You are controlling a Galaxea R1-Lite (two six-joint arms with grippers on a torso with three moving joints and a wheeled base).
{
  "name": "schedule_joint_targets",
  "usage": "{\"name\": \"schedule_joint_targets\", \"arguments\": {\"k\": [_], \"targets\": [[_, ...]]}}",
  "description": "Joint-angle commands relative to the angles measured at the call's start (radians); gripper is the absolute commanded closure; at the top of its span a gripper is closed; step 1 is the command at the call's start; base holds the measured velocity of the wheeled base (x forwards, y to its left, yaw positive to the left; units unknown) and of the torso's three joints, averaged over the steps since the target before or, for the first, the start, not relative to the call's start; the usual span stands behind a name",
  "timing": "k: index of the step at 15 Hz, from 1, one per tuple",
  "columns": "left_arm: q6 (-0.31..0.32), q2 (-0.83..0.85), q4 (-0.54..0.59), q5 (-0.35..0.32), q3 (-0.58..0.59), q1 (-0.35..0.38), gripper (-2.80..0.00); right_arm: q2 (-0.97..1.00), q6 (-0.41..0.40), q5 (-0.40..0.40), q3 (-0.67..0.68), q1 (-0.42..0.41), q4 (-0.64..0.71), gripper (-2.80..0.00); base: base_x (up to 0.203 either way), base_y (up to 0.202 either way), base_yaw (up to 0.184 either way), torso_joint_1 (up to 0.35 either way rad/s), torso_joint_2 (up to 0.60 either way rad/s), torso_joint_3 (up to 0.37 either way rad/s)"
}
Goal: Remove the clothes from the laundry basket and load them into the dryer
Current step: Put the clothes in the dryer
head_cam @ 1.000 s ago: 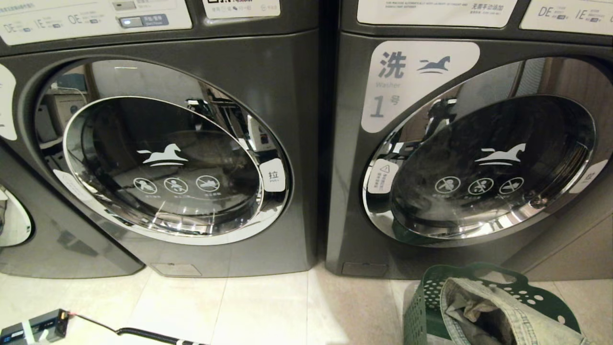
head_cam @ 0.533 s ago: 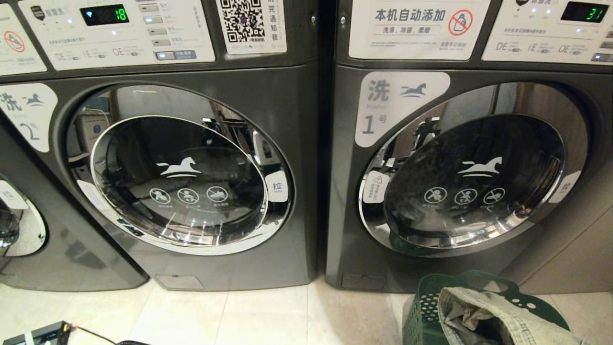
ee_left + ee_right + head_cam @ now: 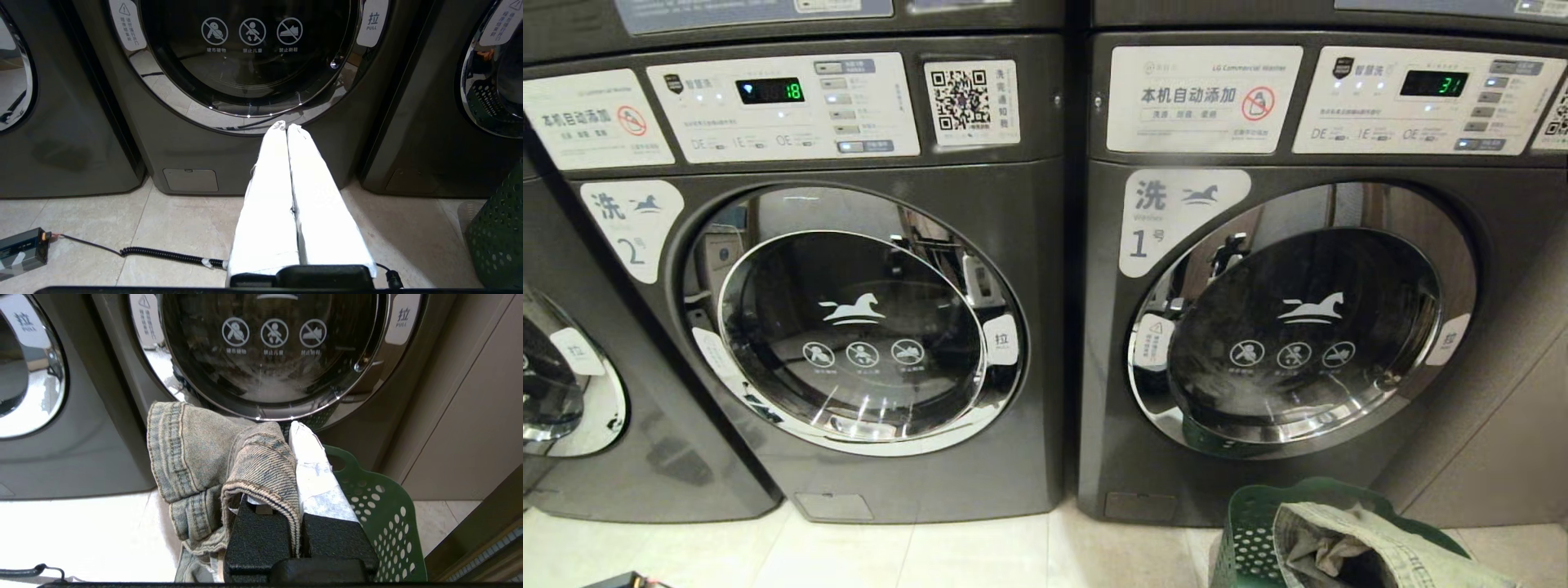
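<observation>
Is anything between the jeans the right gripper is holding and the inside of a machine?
Yes. The right gripper is shut on the jeans, but the machine right ahead has its round glass door closed. No open drum shows anywhere.

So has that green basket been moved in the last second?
No. The laundry basket sits in the same spot on the floor, below the door of the washer marked 1. The whole picture shifted because the camera tilted upward.

clothes (image 3: 192, 457): your denim shows faded grey-blue (tan stitching)
laundry basket (image 3: 384, 522): green, round perforations
washers (image 3: 1045, 392): dark grey, chrome-rimmed
</observation>
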Motion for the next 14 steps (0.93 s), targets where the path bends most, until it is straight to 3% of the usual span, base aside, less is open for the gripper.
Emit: {"name": "schedule_joint_targets", "arguments": {"k": [1,9,14], "targets": [[0.001,0.0,0.0,0.001,0.0,0.0,0.0,0.002,0.0,0.0,0.006,0.0,-0.002,0.0,0.0,0.0,0.0,0.001,0.0,0.215],[0.001,0.0,-0.001,0.0,0.0,0.0,0.0,0.002,0.006,0.0,0.006,0.0,-0.002,0.0,0.0,0.0,0.0,0.002,0.0,0.195],[-0.004,0.0,-0.003,-0.002,0.0,0.0,0.0,0.002,0.009,0.0,0.006,0.0,-0.002,0.0,0.0,0.0,0.0,0.003,0.0,0.035]]}}
